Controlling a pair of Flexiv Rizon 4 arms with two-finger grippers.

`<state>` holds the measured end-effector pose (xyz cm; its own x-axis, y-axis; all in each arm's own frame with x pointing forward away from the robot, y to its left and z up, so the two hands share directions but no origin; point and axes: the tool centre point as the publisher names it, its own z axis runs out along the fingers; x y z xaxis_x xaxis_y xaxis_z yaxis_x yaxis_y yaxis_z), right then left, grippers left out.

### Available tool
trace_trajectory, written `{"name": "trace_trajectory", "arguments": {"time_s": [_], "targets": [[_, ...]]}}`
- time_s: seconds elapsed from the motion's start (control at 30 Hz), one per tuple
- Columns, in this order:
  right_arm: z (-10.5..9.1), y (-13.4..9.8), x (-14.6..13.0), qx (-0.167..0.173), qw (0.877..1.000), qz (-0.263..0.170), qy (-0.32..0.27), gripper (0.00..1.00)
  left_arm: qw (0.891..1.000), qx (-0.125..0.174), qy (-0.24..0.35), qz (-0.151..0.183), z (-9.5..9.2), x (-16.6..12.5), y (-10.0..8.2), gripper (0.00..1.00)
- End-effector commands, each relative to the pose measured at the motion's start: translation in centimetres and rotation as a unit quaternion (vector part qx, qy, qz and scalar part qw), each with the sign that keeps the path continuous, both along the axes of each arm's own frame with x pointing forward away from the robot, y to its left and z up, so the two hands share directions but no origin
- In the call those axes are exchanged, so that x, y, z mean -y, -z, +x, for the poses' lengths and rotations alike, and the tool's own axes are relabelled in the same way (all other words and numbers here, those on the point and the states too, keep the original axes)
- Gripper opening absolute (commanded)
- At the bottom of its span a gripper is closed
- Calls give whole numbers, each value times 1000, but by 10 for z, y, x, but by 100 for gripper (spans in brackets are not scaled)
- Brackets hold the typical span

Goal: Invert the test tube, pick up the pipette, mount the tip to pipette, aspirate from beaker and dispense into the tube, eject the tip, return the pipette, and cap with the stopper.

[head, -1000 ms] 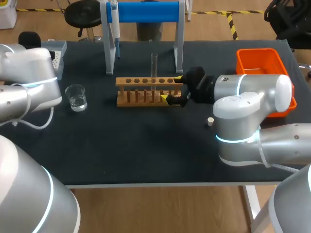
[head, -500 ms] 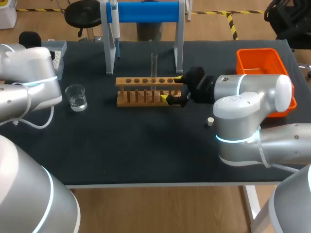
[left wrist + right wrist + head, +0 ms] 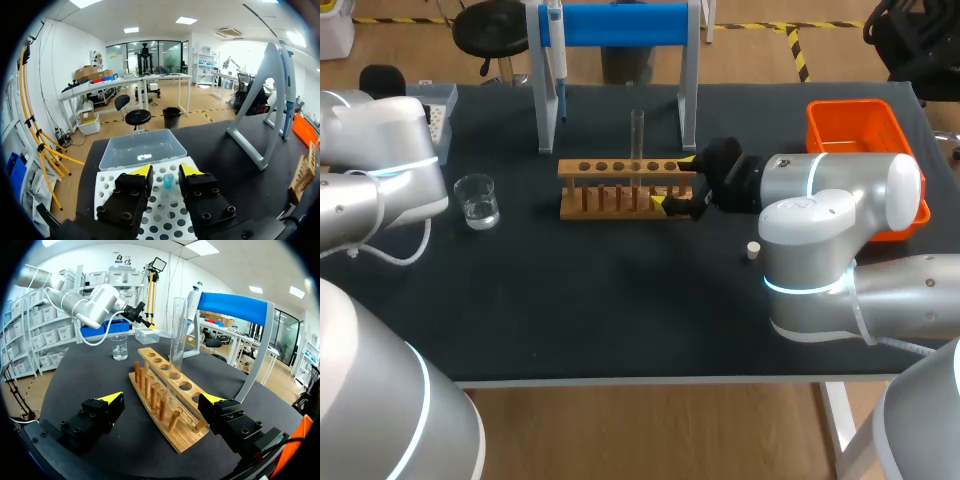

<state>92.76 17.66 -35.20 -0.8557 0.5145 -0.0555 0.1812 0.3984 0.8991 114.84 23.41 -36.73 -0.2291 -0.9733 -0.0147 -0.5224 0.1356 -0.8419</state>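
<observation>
Wood is what the right gripper has around it: the rack lies between its two yellow tips. The jaws stand wide apart, one finger on each side of the rack's near end. In the right wrist view neither finger seems to touch the rack, so this gripper holds nothing. The glass tube stands upright in a hole of the rack, and its mouth appears to point up.

The left gripper hangs over the tip box. Its jaws are partly open and it also holds nothing. One blue tip stands in the box just ahead, in line with the gap between the fingers. The pipette hangs on the stand, well apart from both grippers. The beaker is near the left arm, and the stopper lies close by the right arm.

I judge that the main danger is at the rack. If the right arm moves sideways before it rises, a finger can push the rack, and the tall tube may tip or fall out. If the jaws close here, they grip the rack and not the tube. The stopper is small and loose, so the right arm could sweep it away. The left fingers, if they go lower, may knock the single tip out of its hole.
</observation>
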Motion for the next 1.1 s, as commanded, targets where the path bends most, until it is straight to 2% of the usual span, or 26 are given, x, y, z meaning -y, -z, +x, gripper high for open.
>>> {"name": "trace_trajectory", "arguments": {"time_s": [0.03,0.43,0.57,1.1], "targets": [[0,-1,1,-2,1000,-1,-2,100,1000,0,0,0,2,0,2,29],[0,-1,1,-2,1000,-1,-2,100,1000,1,0,0,2,0,1,11],[0,-1,1,-2,1000,-1,-2,100,1000,1,0,0,1,0,1,0],[0,-1,1,-2,1000,-1,-2,100,1000,5,-1,4,-1,2,-5,0]]}}
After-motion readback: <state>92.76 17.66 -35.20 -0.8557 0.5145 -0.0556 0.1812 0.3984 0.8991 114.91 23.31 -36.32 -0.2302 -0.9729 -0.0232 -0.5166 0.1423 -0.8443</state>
